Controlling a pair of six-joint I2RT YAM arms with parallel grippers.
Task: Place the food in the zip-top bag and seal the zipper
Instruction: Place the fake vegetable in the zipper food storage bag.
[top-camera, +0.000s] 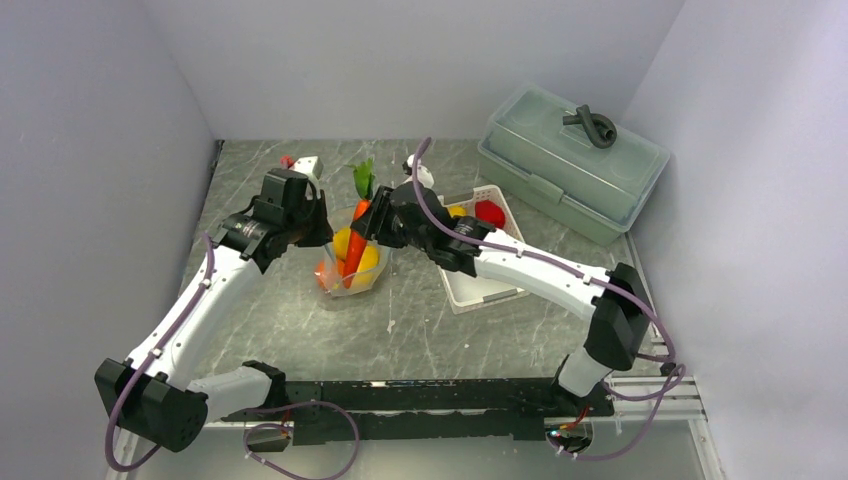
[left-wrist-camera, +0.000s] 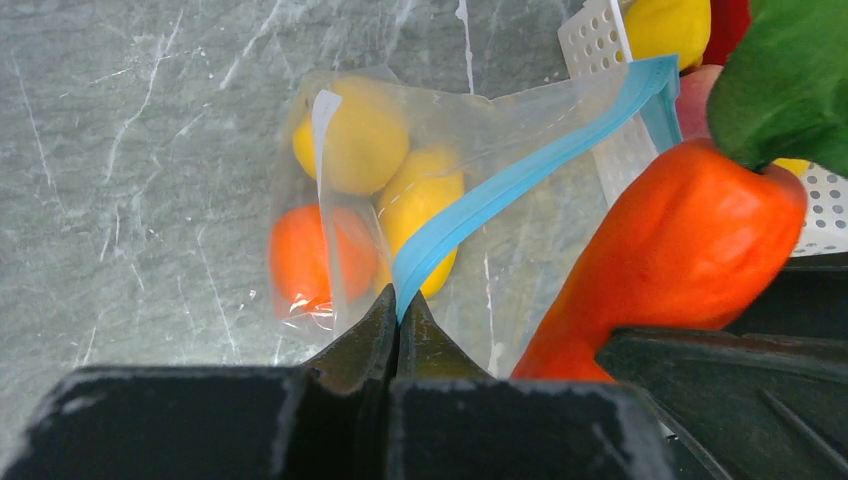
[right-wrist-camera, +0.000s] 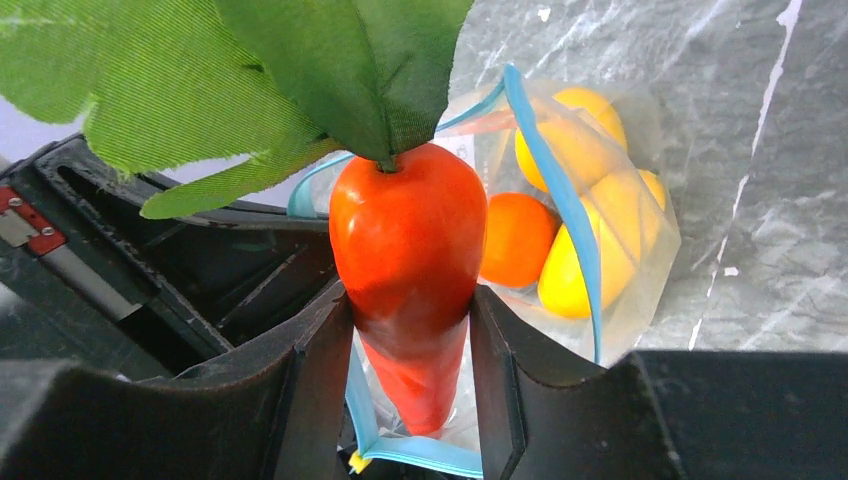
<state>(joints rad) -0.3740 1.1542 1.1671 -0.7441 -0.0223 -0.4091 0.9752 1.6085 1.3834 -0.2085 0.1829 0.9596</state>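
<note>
The bag (left-wrist-camera: 530, 250) lies on the table (top-camera: 300, 330), left of the middle, between the two arms. Its mouth is open. The left gripper (left-wrist-camera: 398, 318) is closed, pinching the blue zipper (left-wrist-camera: 500, 190) at the near left side of the mouth, and the strip runs away from it towards the far right. Two lemons (left-wrist-camera: 352, 135) and an orange (left-wrist-camera: 300, 255) are already inside the bag, packed close together against its left side.

The right gripper (right-wrist-camera: 410, 320) is clamped on the carrot (right-wrist-camera: 408, 230), one finger on each side of its upper half. The carrot stands nearly upright over the mouth of the bag, with its green leaves (right-wrist-camera: 300, 60) on top. Its pointed end reaches down into the mouth and shows through the clear plastic.

Just right of the bag sits a white basket (top-camera: 480, 285). It holds a red pepper (top-camera: 490, 213) and a third lemon (top-camera: 457, 211) at its far end. A grey-green box (top-camera: 560, 170) with a closed lid stands in the far right corner of the table.
</note>
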